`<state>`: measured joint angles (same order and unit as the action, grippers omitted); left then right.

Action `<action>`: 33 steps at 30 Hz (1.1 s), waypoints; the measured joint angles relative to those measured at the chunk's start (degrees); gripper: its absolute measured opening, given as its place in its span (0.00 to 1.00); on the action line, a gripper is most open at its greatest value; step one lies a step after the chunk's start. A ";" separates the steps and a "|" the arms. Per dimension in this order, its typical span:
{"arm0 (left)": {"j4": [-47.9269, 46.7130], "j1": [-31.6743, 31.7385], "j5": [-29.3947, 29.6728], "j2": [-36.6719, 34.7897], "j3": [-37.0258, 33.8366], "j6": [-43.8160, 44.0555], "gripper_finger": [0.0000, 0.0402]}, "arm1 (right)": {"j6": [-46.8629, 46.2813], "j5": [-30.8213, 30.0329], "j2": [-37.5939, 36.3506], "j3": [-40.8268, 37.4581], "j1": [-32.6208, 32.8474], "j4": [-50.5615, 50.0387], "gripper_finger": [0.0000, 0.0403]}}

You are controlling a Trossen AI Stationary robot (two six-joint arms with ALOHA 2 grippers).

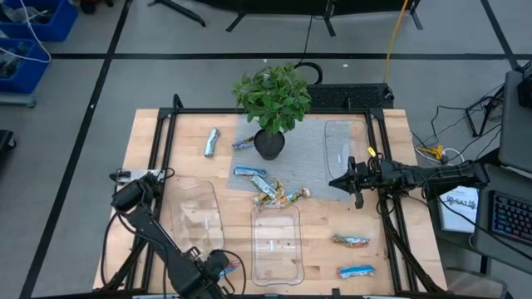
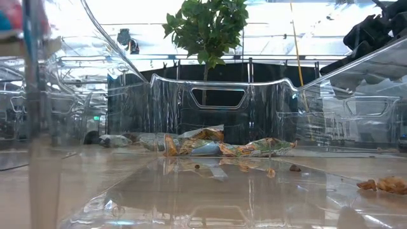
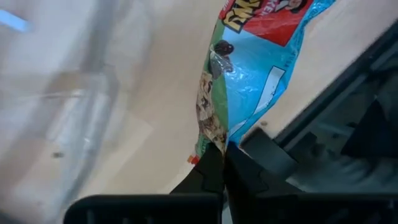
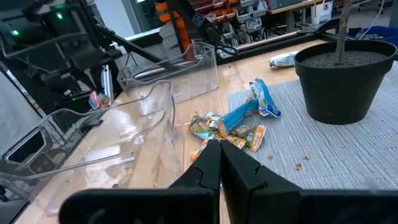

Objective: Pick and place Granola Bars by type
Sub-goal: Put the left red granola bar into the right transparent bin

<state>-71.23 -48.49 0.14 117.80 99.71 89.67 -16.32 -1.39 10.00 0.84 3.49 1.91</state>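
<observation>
Left gripper [image 3: 222,163]: at the desk's near left edge, fingers pinched on a blue bar [image 3: 249,74] with red label.
Granola Bars [image 1: 274,191]: shiny blue and green wrappers heaped mid-desk, others scattered.
Right gripper [image 4: 219,150]: closed, empty, above the desk's right side.

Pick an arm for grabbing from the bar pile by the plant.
Right. Its hand hangs empty near the bar pile; the left hand already grips a blue bar at the front edge.
</observation>
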 joint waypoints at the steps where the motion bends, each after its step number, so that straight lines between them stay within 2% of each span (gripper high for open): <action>1: -1.53 0.00 0.26 0.00 0.87 -0.01 0.01 | -0.16 0.00 -0.02 0.01 0.00 0.00 0.00; 7: -10.11 0.11 5.90 0.00 7.34 -4.83 0.01 | -0.17 0.00 -0.02 0.00 0.00 0.02 0.00; 14: -17.23 3.68 20.87 -0.08 16.07 -18.96 0.01 | -0.10 -0.07 0.00 0.02 0.00 1.30 0.00; 18: -17.68 9.12 20.88 -0.11 18.63 -31.47 0.01 | -0.14 -0.05 -0.02 0.01 0.00 3.91 0.00; 23: -18.09 18.90 16.70 -0.11 19.87 -47.57 0.01 | 1.11 -0.07 -0.02 0.00 0.00 7.79 0.00; 29: -17.57 29.67 19.56 -0.11 21.09 -62.67 0.01 | 4.32 -0.04 0.00 0.00 0.00 12.88 0.00; 33: -12.00 36.35 19.47 -0.11 22.01 -71.86 0.01 | 5.04 -0.04 -0.02 0.00 0.00 15.60 0.00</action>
<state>-83.23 -12.14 19.61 117.69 121.72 17.81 -11.28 -1.43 9.98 0.84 3.49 17.51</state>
